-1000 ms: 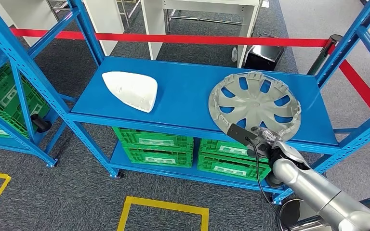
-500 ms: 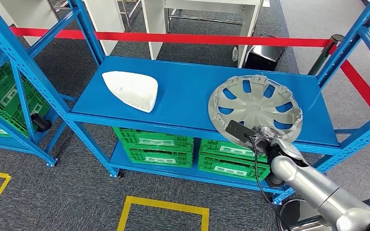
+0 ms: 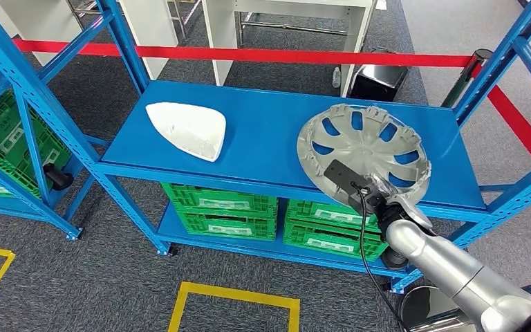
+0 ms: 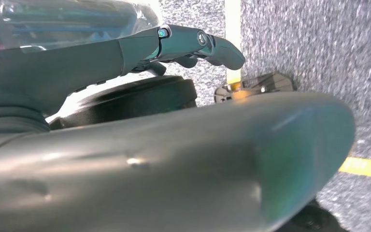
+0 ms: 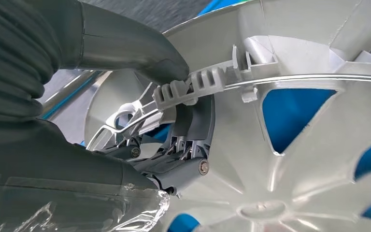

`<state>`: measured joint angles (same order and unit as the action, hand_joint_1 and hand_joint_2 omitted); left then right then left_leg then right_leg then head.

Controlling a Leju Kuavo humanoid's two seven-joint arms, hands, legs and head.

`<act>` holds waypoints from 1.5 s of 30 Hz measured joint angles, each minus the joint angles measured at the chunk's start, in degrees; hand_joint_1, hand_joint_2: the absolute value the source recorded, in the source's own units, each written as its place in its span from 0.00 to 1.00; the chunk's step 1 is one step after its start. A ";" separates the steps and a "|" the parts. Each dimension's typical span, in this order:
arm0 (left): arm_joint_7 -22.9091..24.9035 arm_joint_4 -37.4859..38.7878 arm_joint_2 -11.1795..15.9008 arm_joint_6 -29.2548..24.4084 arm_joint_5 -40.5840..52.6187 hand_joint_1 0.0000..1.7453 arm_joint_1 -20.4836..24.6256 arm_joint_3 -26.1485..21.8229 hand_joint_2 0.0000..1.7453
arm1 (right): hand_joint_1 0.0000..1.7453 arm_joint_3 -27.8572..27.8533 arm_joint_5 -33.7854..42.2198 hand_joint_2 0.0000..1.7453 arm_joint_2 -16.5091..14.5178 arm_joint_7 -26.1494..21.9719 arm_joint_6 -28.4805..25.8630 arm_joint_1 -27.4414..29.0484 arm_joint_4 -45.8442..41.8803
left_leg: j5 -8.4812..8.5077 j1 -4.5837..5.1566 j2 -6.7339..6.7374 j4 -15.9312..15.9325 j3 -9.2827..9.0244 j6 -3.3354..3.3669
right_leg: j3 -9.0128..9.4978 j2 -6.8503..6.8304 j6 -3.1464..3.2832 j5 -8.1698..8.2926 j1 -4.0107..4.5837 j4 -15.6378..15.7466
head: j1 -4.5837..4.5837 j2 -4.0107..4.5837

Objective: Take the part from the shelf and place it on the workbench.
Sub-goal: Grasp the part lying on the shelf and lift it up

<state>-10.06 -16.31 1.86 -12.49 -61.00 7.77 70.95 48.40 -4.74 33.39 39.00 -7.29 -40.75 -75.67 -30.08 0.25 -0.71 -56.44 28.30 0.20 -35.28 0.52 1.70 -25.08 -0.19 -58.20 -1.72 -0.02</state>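
A silver hubcap [image 3: 363, 142] with several spokes is on the right half of the blue shelf [image 3: 263, 138], tilted with its near edge lifted off the surface. My right hand [image 3: 382, 202] grips that near rim. In the right wrist view the thumb [image 5: 125, 43] presses on the toothed rim of the hubcap [image 5: 319, 125] and the fingers [image 5: 183, 154] hook under it. My left hand [image 4: 188, 43] hangs over grey carpet with its fingers stretched out and nothing in it.
A white moulded part [image 3: 187, 129] lies on the shelf's left half. Green crates [image 3: 221, 211] fill the level below. Blue uprights [image 3: 498, 62] frame the shelf sides. Red tape [image 3: 283, 55] runs behind, with white table legs [image 3: 218, 34] beyond.
The hubcap has tipped up further at its near edge and shifted slightly left and back, with my right hand still on its rim.
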 joint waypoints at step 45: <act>-3.51 0.15 -0.57 -0.69 -2.76 0.00 -1.07 -0.97 0.00 | 1.00 7.00 14.34 1.00 1.85 -10.72 -20.22 -15.25 -30.33 | -0.02 0.01 -0.04 0.06 0.19 0.02 | -0.17 -0.05 -0.07 -0.05 -0.01 0.10 | 0.01 0.00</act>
<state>-13.57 -16.15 1.29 -13.18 -63.76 6.70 69.99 55.41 9.60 35.24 28.28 -27.51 -56.00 -106.00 -30.10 0.26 -0.75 -56.38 28.49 0.22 -35.45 0.48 1.63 -25.13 -0.20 -58.10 -1.71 -0.02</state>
